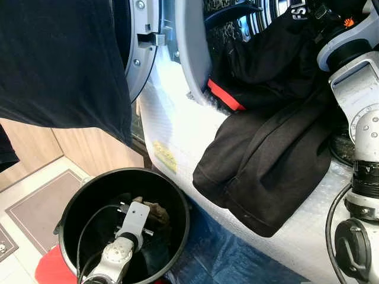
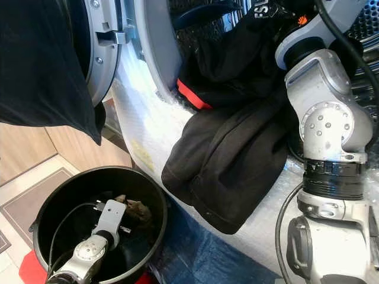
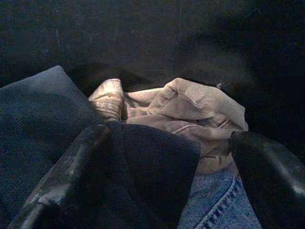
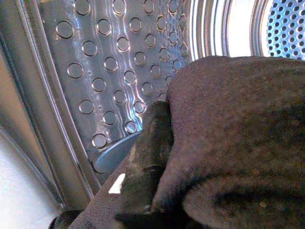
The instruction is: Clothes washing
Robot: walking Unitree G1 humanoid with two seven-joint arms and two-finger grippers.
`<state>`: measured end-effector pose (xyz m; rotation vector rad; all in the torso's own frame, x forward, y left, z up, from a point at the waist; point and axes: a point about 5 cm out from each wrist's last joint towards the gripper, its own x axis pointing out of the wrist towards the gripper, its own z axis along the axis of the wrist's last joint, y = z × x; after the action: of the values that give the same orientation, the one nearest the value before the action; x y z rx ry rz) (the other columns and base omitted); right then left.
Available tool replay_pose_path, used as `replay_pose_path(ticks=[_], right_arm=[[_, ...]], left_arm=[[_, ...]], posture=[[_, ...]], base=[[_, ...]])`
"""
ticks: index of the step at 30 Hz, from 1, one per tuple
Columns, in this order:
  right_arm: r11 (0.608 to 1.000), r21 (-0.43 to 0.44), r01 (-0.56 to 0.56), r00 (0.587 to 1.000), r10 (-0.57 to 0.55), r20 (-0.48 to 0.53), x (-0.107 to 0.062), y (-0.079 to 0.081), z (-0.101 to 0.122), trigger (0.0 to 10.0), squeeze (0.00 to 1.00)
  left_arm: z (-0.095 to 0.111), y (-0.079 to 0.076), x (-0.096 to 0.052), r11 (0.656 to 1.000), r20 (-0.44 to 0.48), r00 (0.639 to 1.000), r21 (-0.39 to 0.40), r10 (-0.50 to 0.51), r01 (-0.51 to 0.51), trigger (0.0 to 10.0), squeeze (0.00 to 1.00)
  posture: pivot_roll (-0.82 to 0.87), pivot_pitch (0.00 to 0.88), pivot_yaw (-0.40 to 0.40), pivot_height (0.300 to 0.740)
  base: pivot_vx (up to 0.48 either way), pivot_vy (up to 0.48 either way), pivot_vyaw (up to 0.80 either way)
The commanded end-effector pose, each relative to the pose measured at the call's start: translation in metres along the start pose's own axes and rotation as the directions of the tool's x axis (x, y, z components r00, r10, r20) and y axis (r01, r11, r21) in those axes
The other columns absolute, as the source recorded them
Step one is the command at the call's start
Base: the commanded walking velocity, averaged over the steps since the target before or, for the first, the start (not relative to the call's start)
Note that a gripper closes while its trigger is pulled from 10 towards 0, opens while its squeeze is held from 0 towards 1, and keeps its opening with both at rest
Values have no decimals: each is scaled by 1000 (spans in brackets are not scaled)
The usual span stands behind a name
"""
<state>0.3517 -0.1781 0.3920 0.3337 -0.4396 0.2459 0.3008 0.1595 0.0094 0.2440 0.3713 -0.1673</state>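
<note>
a limp black garment with a red band (image 1: 266,148) spills from the steel washer drum (image 4: 109,71), right gripper (image 4: 157,157) apparently pinching its soft bulk; left gripper (image 3: 167,157) spread wide over tan cloth (image 3: 190,109) in the black round bucket (image 1: 77,207). grab bunched folds.

We saw silver arms (image 2: 324,112) with round joints, small screws, black cables (image 1: 89,234) and thick black fingers (image 3: 66,176).

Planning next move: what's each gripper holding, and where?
Right gripper: black garment, a fold inside the drum. Left gripper: open over bucket clothes, holding nothing.
</note>
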Motion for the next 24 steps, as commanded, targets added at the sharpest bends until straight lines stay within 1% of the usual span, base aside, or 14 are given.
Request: replay_pose_path(ticks=[1, 2, 5, 6, 7, 10, 17, 19, 21, 23, 24], right_arm=[[999, -18, 33, 999, -33, -9, -3, -10, 1, 10000, 1000], [999, -27, 36, 999, -36, -8, -3, -10, 1, 10000, 1000], [993, -102, 60, 998, -61, -6, -4, -14, 5, 10000, 1000], [993, -102, 60, 998, -61, -6, -4, -14, 5, 10000, 1000], [988, -133, 76, 997, -78, -10, -5, -18, 6, 10000, 1000], [986, -138, 93, 995, -97, -16, -6, -22, 5, 10000, 1000], [981, -161, 108, 994, -108, 11, -7, -24, 9, 10000, 1000], [973, -193, 130, 992, -126, 31, -8, -27, 14, 10000, 1000], [967, -207, 146, 989, -143, 33, -9, -29, 16, 10000, 1000], [966, -207, 154, 988, -151, 29, -10, -30, 16, 10000, 1000], [965, -198, 172, 985, -172, 16, -11, -34, 14, 10000, 1000]], left_arm=[[-19, 0, -7, 1000, -73, 997, 4, 4, -3, 10000, 0], [-19, 0, -7, 1000, -73, 997, 4, 4, -3, 10000, 0], [-19, 0, -7, 1000, -74, 997, 3, 4, -4, 10000, 0], [-19, 0, -7, 1000, -74, 997, 3, 4, -4, 10000, 0], [-19, 1, -7, 1000, -74, 997, 3, 3, -3, 10000, 0], [-20, 1, -8, 1000, -74, 997, 3, 4, -4, 10000, 0], [-20, 2, -8, 1000, -74, 997, 5, 4, -4, 10000, 0], [-20, 2, -8, 1000, -74, 997, 6, 3, -3, 10000, 0], [-20, 2, -8, 1000, -74, 997, 6, 4, -4, 10000, 0], [-20, 2, -8, 1000, -75, 997, 6, 4, -3, 10000, 0], [-20, 2, -8, 1000, -75, 997, 7, 3, -3, 10000, 0]], posture=[[-38, 75, -72, 740], [-38, 75, -72, 740], [-38, 75, -72, 740], [-38, 75, -72, 740], [-38, 75, -72, 740], [-38, 75, -72, 740], [-38, 79, -68, 740], [-36, 78, -68, 740], [-36, 78, -68, 740], [-36, 78, -68, 740], [-35, 80, -69, 740]], base=[[0, 0, 0], [0, 0, 0], [0, 0, 0], [0, 0, 0], [0, 0, 0], [0, 0, 0], [0, 0, 0], [0, 0, 0], [0, 0, 0], [0, 0, 0], [0, 0, 0]])
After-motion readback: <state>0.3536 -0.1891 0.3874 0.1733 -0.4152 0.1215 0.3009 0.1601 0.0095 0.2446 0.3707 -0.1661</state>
